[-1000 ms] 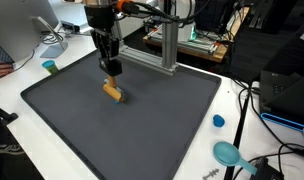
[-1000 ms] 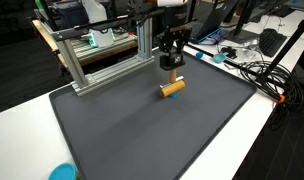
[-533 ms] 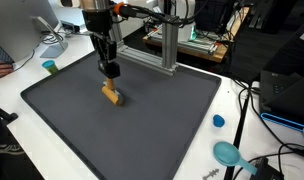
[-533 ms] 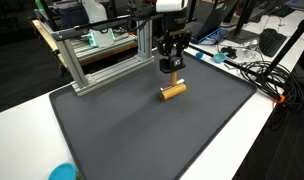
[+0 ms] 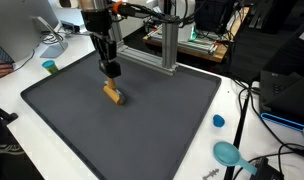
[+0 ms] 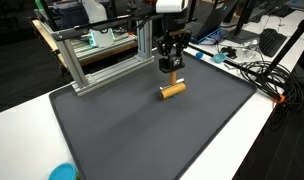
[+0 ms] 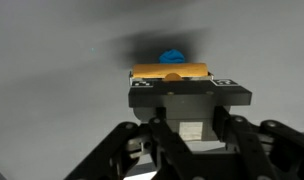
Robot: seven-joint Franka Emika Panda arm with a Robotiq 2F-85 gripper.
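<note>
My gripper (image 5: pixel 112 70) (image 6: pixel 170 66) hangs over the far part of the dark mat (image 5: pixel 142 130) (image 6: pixel 122 130). It is half open, and in both exterior views a small orange-brown piece shows between its fingertips. In the wrist view an orange bar (image 7: pixel 170 71) lies across the fingertips of the gripper (image 7: pixel 182 95), with a blue spot (image 7: pixel 172 56) just beyond it. I cannot tell what the blue spot belongs to. An orange cylinder (image 5: pixel 112 95) (image 6: pixel 172 90) lies on its side a little below the gripper, held by it.
An aluminium frame (image 5: pixel 170 45) (image 6: pixel 102 55) stands at the mat's far edge, close to the arm. A blue cap (image 5: pixel 218 121) and a teal dish (image 5: pixel 228 153) lie on the white table. A teal thing (image 6: pixel 62 172) sits at a corner. Cables (image 6: pixel 257 70) run alongside.
The gripper has come down slightly and kept hold of the cylinder; the cylinder has moved down with it.
</note>
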